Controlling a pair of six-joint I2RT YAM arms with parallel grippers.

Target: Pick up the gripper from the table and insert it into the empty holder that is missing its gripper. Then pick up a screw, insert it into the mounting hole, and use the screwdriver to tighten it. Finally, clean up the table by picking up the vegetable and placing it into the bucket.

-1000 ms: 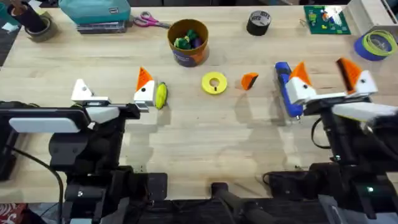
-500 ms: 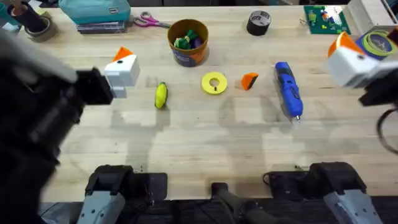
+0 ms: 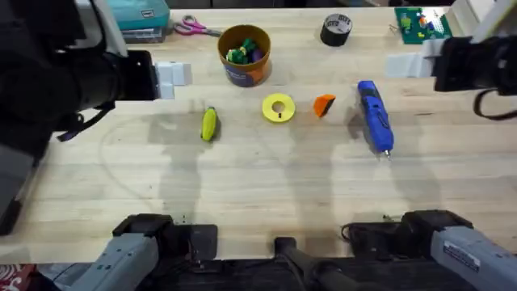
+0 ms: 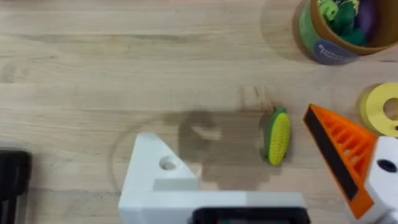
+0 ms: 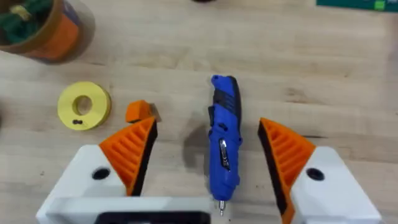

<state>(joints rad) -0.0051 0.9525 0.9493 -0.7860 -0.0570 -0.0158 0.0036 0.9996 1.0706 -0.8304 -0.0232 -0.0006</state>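
no legible text; a blurred, unreadable label on the bucket (image 4: 333, 51)

Premises: robotics workshop or laboratory bench. Evidence: pale wood-grain surface (image 3: 266, 186) with two robot arm bases mounted at its near edge; green circuit board (image 3: 422, 24) at the far right; black tape roll (image 3: 336, 29); scissors (image 3: 192, 27); blue electric screwdriver (image 3: 375, 115); yellow tape ring (image 3: 279, 108).
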